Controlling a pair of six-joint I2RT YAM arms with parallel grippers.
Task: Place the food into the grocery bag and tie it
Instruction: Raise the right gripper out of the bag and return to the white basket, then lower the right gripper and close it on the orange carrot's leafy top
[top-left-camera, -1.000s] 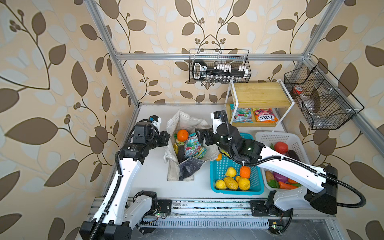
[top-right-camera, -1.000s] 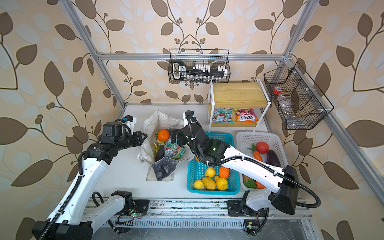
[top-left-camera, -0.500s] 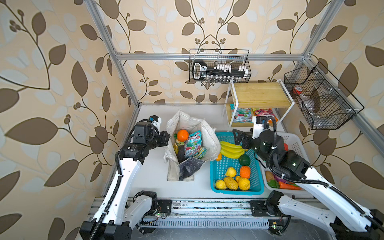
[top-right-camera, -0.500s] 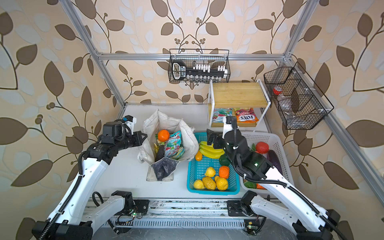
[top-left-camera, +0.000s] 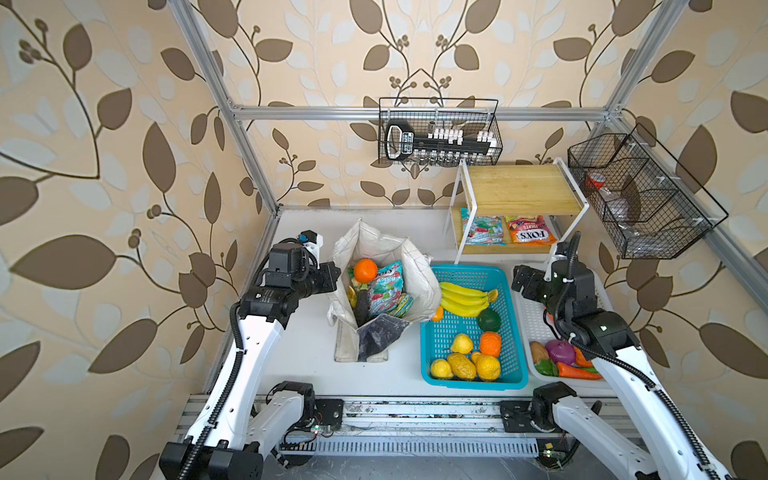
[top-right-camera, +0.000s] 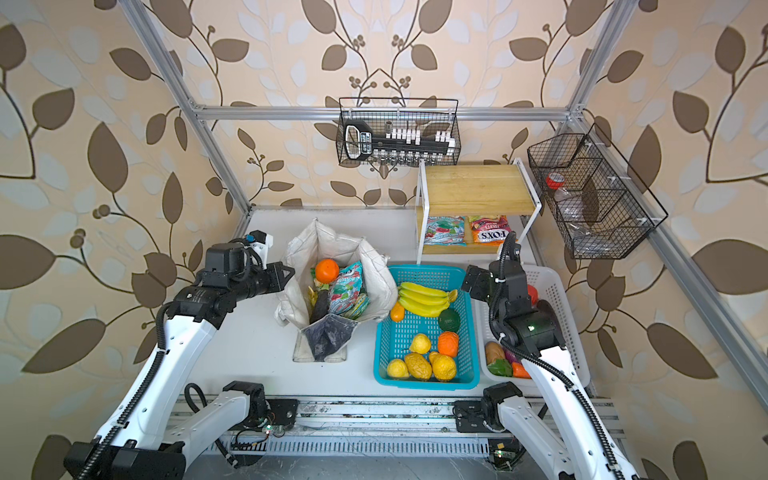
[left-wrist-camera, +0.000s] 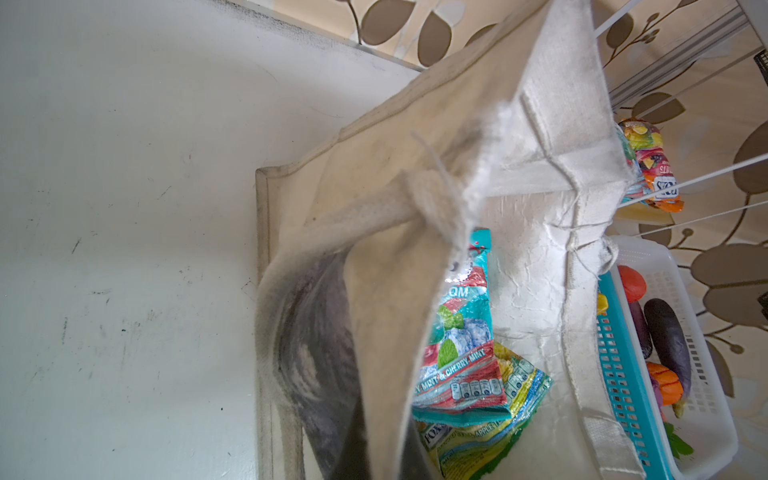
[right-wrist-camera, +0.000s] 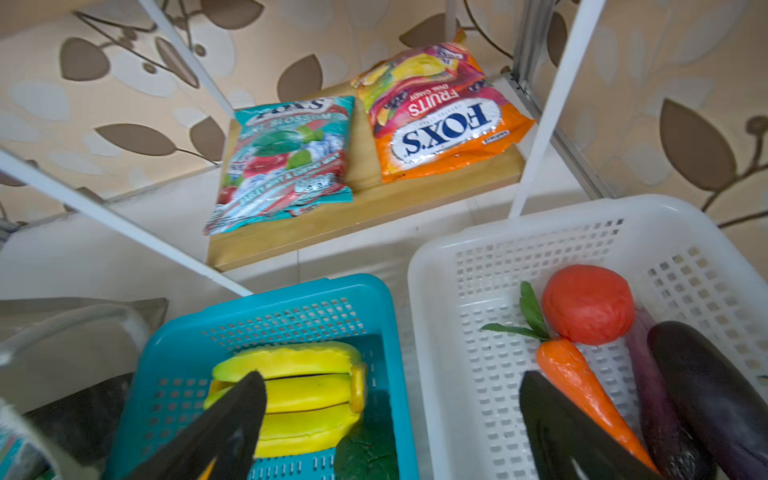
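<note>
The grocery bag (top-left-camera: 399, 253) stands open in the middle of both top views, its off-white cloth filling the left wrist view (left-wrist-camera: 395, 332). Inside lie an orange (top-left-camera: 365, 270) and snack packets (top-left-camera: 384, 289), which also show as packets (left-wrist-camera: 461, 374) in the left wrist view. My left gripper (top-left-camera: 332, 276) is shut on the bag's left rim. My right gripper (right-wrist-camera: 390, 415) hangs open and empty over the seam between the two baskets. A yellow banana bunch (right-wrist-camera: 299, 395) lies in the blue basket (right-wrist-camera: 386, 316). A carrot (right-wrist-camera: 582, 382) lies in the white basket (right-wrist-camera: 436, 266).
Two more packets (right-wrist-camera: 286, 162) (right-wrist-camera: 440, 112) lie on the low board of the white-framed shelf (top-left-camera: 519, 187) at the back right. The blue basket (top-left-camera: 515, 332) also holds lemons, an orange and an avocado. A tomato (right-wrist-camera: 588, 303) and aubergines (right-wrist-camera: 706, 386) share the white basket. Wire baskets hang on the walls.
My right arm has swung away from the bag to the right and now hovers over the baskets, its jaws a touch narrower. The left arm and the bag have not moved.
</note>
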